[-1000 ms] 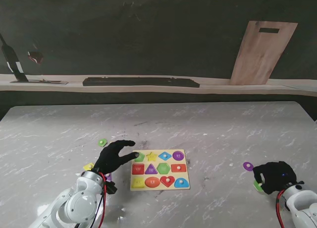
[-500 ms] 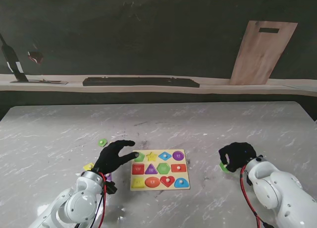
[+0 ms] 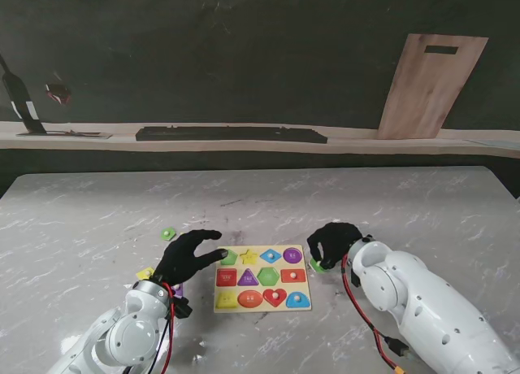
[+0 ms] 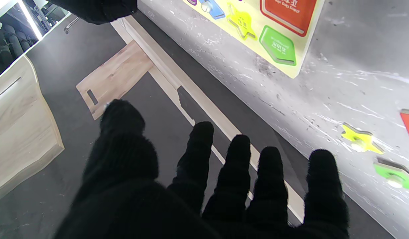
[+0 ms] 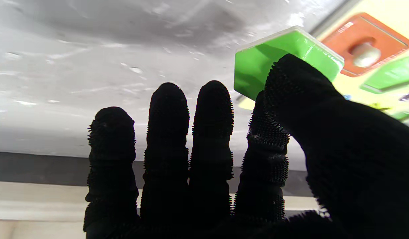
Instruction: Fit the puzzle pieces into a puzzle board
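Fingers of the left hand are spread and hold nothing, hovering just off the far-left corner of the puzzle board, thumb tip toward the green pentagon slot. Beyond and beside those fingertips loose pieces lie on the marble table: a green round piece farther from me, a yellow star piece by the wrist; the left wrist view shows the star, a green piece and a red corner close to the little finger. A careless sweep of this idle hand could nudge the board or scatter those pieces.

Across the board, which looks nearly or wholly filled from the stand view, the right hand is pinched on a green hexagon piece, thumb against index, the other three fingers straight and free. The piece hangs off the fingertips just past the board's right edge, above the table.

My worry: the pinch grips only one edge, so the piece could swivel or drop as it travels. Whether an empty matching recess exists I cannot tell; a green hexagon already seems seated. Pressing it down misaligned would skid the light board sideways.
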Controlling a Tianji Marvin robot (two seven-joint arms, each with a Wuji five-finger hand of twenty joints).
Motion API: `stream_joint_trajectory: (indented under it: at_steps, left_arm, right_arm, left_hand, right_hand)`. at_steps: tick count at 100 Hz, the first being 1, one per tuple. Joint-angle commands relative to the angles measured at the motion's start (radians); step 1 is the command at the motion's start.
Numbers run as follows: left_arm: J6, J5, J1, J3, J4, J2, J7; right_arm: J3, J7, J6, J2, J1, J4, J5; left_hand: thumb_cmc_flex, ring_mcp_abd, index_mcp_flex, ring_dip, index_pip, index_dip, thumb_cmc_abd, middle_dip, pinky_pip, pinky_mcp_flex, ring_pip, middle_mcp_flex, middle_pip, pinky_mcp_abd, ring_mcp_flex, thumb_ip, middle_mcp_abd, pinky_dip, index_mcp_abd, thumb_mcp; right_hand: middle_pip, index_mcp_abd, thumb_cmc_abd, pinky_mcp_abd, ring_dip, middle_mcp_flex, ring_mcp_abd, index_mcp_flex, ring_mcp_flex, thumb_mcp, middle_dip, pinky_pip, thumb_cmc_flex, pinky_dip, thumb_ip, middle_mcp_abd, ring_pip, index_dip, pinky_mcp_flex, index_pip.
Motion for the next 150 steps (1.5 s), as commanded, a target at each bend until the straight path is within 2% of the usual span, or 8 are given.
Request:
stream_joint_trajectory:
  at_steps: [1,33,75,114,150]
  left_arm:
    - [0.003,-0.007,0.001,0.001,-0.004,-0.002,-0.004]
    - [0.007,-0.016,-0.002,0.004,-0.001,-0.003,-0.01]
    - [0.008,-0.018,-0.002,0.002,-0.002,-0.004,-0.007]
    - [0.003,-0.016,0.001,-0.001,-0.002,-0.003,-0.006]
    - [0.001,-0.014,0.003,-0.003,-0.003,-0.003,-0.007]
  right_arm:
    - [-0.041,0.007,0.001,-0.028,0.026,0.001,0.008]
    - [-0.198,0.012,0.065,-0.054,0.123,0.008,0.108]
    - [-0.369,-0.002,0.11,-0.08,0.219,0.056,0.154]
    - [-0.462,-0.032,0.167,-0.108,0.263,0.111,0.195]
    - [-0.511,-0.039,0.18,-0.118,0.289,0.136,0.196]
  left_hand:
    - [0.006,-0.024,0.024,-0.009,-0.019,-0.003,0.03,-0.011,-0.011,-0.015,-0.023,0.006,-0.014,-0.08,0.002,0.036,-0.002,0.01,-0.024,-0.043]
    - [0.006,-0.023,0.023,-0.009,-0.019,-0.003,0.03,-0.011,-0.01,-0.015,-0.023,0.006,-0.015,-0.081,0.002,0.036,-0.002,0.01,-0.026,-0.043]
    - [0.006,-0.024,0.024,-0.008,-0.019,-0.003,0.032,-0.011,-0.01,-0.016,-0.023,0.005,-0.015,-0.08,0.001,0.036,-0.002,0.01,-0.024,-0.042]
    - [0.007,-0.023,0.024,-0.008,-0.019,-0.003,0.03,-0.011,-0.01,-0.015,-0.023,0.006,-0.014,-0.081,0.002,0.036,-0.003,0.01,-0.024,-0.043]
    - [0.006,-0.024,0.024,-0.009,-0.018,-0.003,0.03,-0.011,-0.01,-0.016,-0.023,0.007,-0.014,-0.081,0.003,0.036,-0.003,0.01,-0.026,-0.043]
  right_hand:
    - [0.025,-0.008,-0.01,0.032,0.009,0.044,0.015,0.052,0.033,0.066,-0.006,0.046,0.035,0.014,-0.01,0.039,0.032,0.029,0.015,0.026]
    - [0.028,-0.002,-0.014,0.038,0.009,0.043,0.022,0.055,0.036,0.068,-0.007,0.052,0.038,0.014,-0.007,0.046,0.037,0.033,0.014,0.026]
    - [0.03,-0.006,-0.009,0.039,0.008,0.039,0.023,0.051,0.03,0.066,-0.006,0.055,0.035,0.015,-0.006,0.044,0.04,0.037,0.008,0.022]
    - [0.037,0.001,-0.011,0.034,0.013,0.039,0.027,0.052,0.036,0.069,-0.004,0.064,0.039,0.016,-0.002,0.051,0.054,0.04,0.01,0.023]
    - [0.04,0.002,-0.013,0.038,0.014,0.038,0.031,0.053,0.038,0.071,-0.004,0.071,0.039,0.019,0.002,0.053,0.061,0.041,0.012,0.025]
